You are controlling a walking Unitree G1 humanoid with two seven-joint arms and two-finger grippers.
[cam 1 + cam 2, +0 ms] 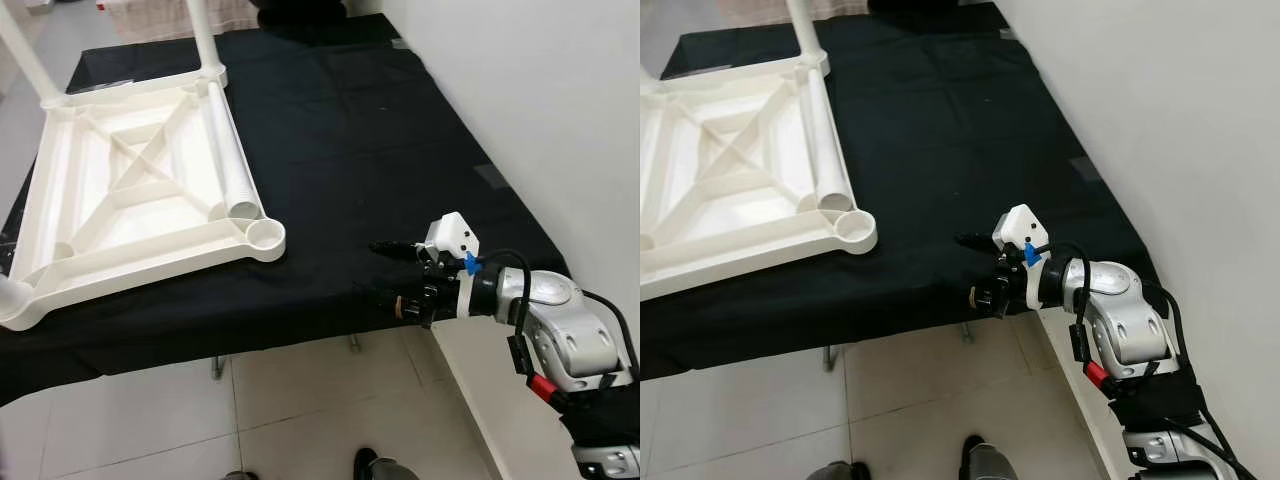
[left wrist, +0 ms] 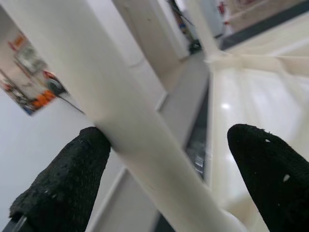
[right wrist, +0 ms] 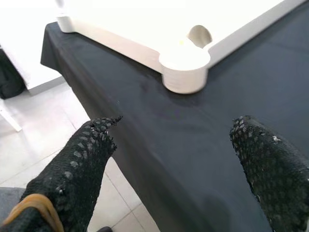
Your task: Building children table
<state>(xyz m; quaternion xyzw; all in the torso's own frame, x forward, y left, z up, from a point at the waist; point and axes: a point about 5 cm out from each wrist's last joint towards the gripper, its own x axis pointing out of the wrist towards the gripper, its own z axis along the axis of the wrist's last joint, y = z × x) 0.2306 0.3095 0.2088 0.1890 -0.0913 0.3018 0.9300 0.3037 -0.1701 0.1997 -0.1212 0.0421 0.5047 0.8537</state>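
Tabletop (image 1: 130, 190) upside down on the black-draped worktop (image 1: 380, 150), ribbed underside up, toward the robot's left half of the cloth. Near-right corner socket (image 1: 266, 236) empty, mouth upward, close to the worktop's front edge. Loose leg (image 1: 228, 160) lying in the frame along the right rail, long axis front-to-back, open end just beside that socket. Upright leg (image 1: 205, 35) seated in the far-right corner; another white leg rising at the far-left corner.

Left wrist view: white leg (image 2: 140, 140) crossing diagonally between the two black fingertips (image 2: 67, 179), one pad touching it, the other well apart. Left hand (image 2: 169, 188) spread around that leg, not pinching. Which leg cannot be told.

Right hand (image 1: 395, 275) low at the worktop's front edge, right of the tabletop, fingers pointing left along the cloth toward the empty socket. Right wrist view: socket dead ahead between the spread fingertips (image 3: 77, 159), nothing held. Forearm roughly level, elbow bent, arm tucked near the wall (image 1: 560, 100).

Judgement: right hand nearer to both loose leg and empty socket; leg lies left and slightly farther in from it. Grasp across the leg's width likely needs a wrist turn, since fingers now run crosswise to the leg's long axis.
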